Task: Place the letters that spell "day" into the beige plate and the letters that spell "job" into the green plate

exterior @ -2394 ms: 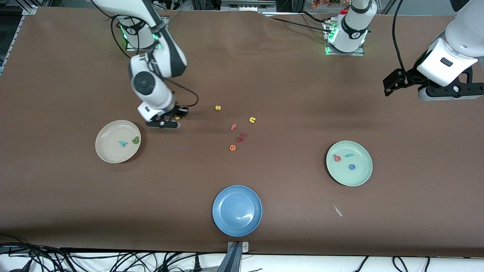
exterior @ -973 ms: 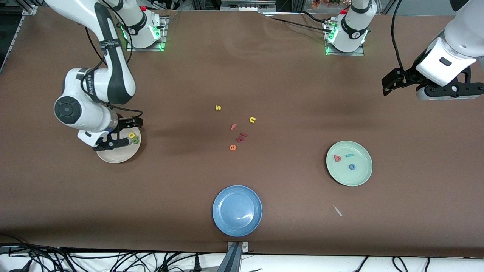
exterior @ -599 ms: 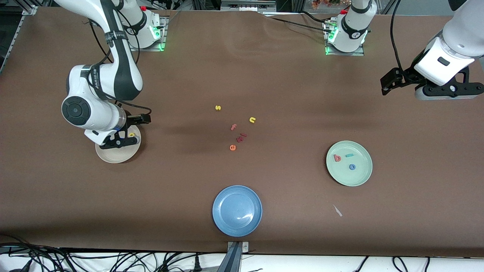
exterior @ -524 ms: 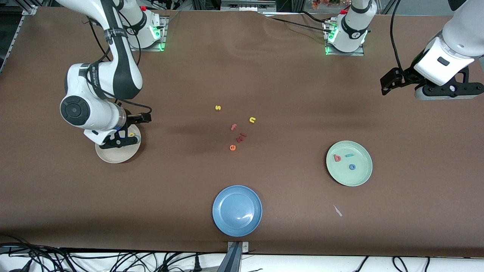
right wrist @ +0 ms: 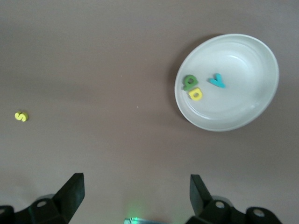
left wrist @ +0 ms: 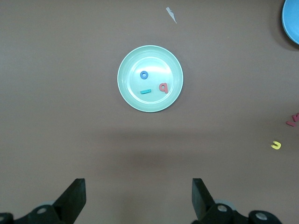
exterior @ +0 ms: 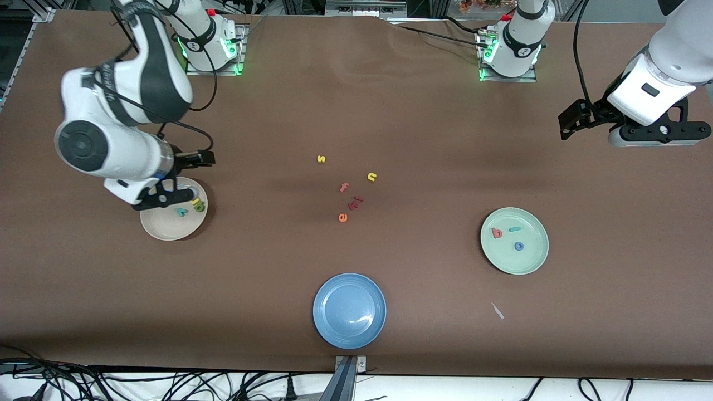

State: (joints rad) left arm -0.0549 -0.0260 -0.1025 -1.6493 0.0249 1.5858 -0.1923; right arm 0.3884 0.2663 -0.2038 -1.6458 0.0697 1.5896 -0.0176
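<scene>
Both tools spread, empty: right tool over beige plate; left tool waits above brown table.

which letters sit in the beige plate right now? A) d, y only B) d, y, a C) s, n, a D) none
B: the right wrist view shows the green d, teal y and yellow a all inside the beige plate.
</scene>
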